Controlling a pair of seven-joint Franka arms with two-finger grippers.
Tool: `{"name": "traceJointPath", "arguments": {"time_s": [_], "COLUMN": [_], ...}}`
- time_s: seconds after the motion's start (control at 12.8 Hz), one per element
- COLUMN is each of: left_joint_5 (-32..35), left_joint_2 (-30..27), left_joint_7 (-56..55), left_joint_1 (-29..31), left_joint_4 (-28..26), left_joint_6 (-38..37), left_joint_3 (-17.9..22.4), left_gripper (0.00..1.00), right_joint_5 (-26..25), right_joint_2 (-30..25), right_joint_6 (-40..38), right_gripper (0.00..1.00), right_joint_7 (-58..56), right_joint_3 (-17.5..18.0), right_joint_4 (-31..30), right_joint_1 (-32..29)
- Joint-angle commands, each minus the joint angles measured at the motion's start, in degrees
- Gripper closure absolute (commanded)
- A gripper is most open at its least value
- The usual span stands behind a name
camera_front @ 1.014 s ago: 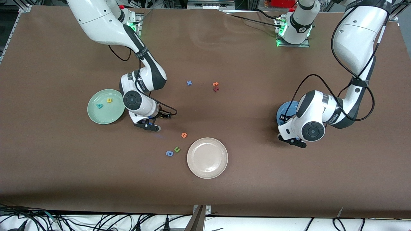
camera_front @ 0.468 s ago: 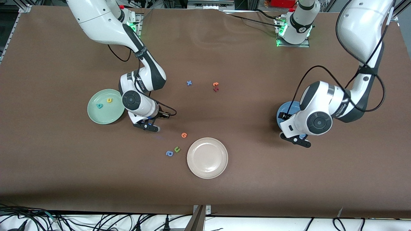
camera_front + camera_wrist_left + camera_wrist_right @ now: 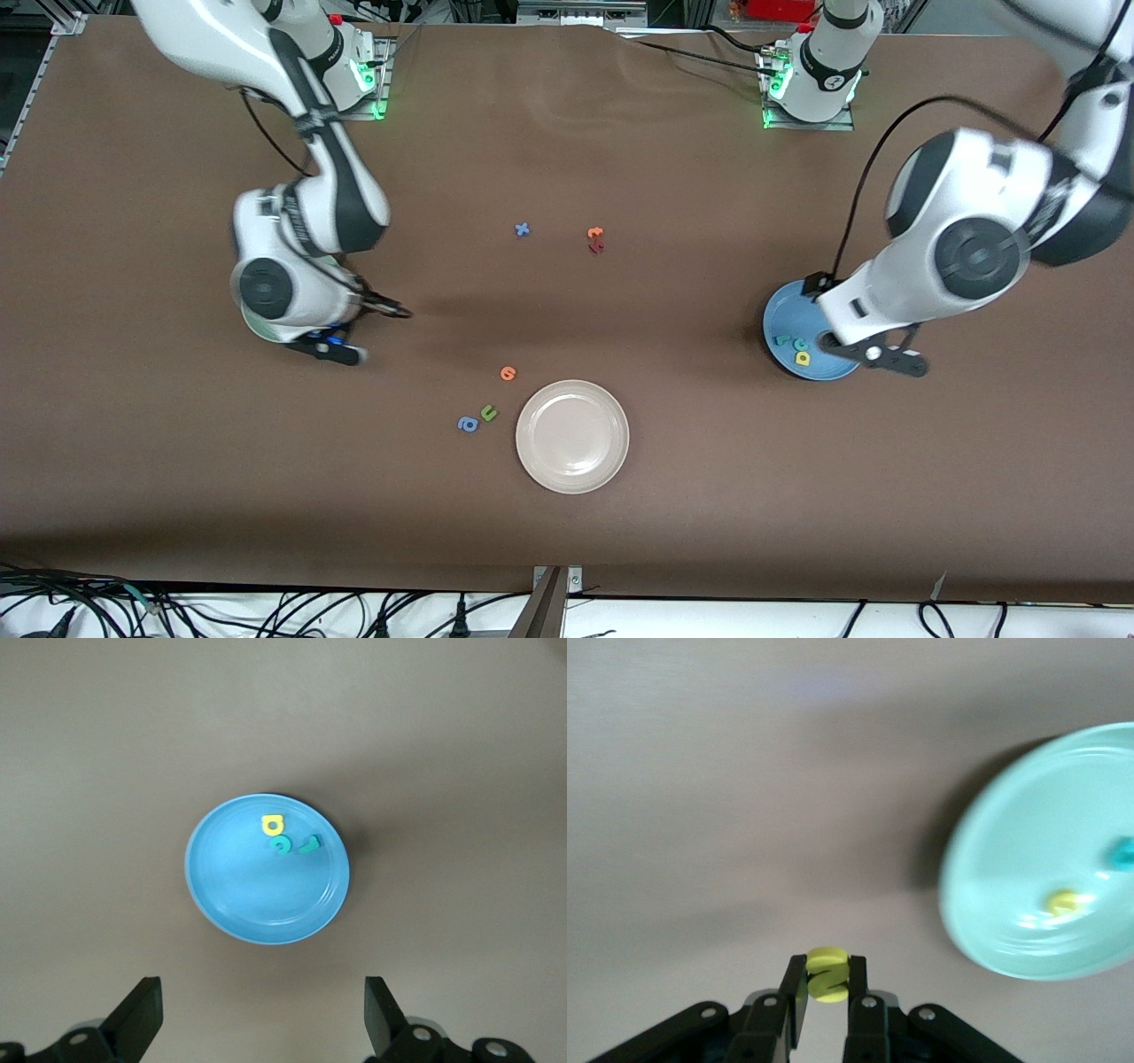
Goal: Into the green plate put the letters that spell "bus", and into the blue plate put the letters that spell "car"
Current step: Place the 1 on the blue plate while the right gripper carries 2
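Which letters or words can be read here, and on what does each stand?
yellow "a", teal "c", teal "r": foam letters in the blue plate.
blue "x", green "u", blue "a": foam letters on the table.
yellow "s": foam letter in the right hand.
Other table letters and those in the green plate: unreadable.

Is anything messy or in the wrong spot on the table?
Nothing is spilled or broken. The blue plate holds its teal c, yellow a and teal r. The right gripper grips the yellow s by the green plate. The left gripper hangs open above the blue plate.
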Motion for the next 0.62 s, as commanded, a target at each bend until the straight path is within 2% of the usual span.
{"name": "traceJointPath", "arguments": {"time_s": [0.0, 0.16, 0.23, 0.31, 0.55], "left_joint_5": [-3.5, -8.7, -10.3, -10.5, -10.6], "left_joint_2": [-6.7, -12.1, -14.8, -16.8, -18.9], "left_joint_7": [2.3, 4.3, 4.3, 4.3, 3.7], "left_joint_1": [0.0, -2.9, -6.2, -8.9, -9.5], "left_joint_4": [0.7, -0.7, -2.1, -3.8, -6.5], "left_joint_6": [-1.9, -1.9, -1.9, -1.9, -1.3], "left_joint_3": [2.7, 9.2, 14.2, 17.0, 17.1], "left_gripper": [0.0, 0.0, 0.0, 0.0, 0.0], "right_joint_5": [0.1, 0.1, 0.1, 0.2, 0.5], "right_joint_2": [-1.4, -2.6, -3.3, -3.3, -3.2], "right_joint_6": [-4.1, -1.1, 1.7, 4.6, 14.7], "right_gripper": [0.98, 0.98, 0.98, 0.98, 0.97], "right_joint_7": [-9.9, -15.9, -18.1, -19.5, -19.7], "right_joint_3": [-6.3, -9.7, -10.7, -11.1, -10.8], "right_joint_4": [-3.6, -9.7, -12.5, -15.2, -21.3], "right_joint_1": [0.2, 0.3, 0.2, 0.3, 0.3]}}
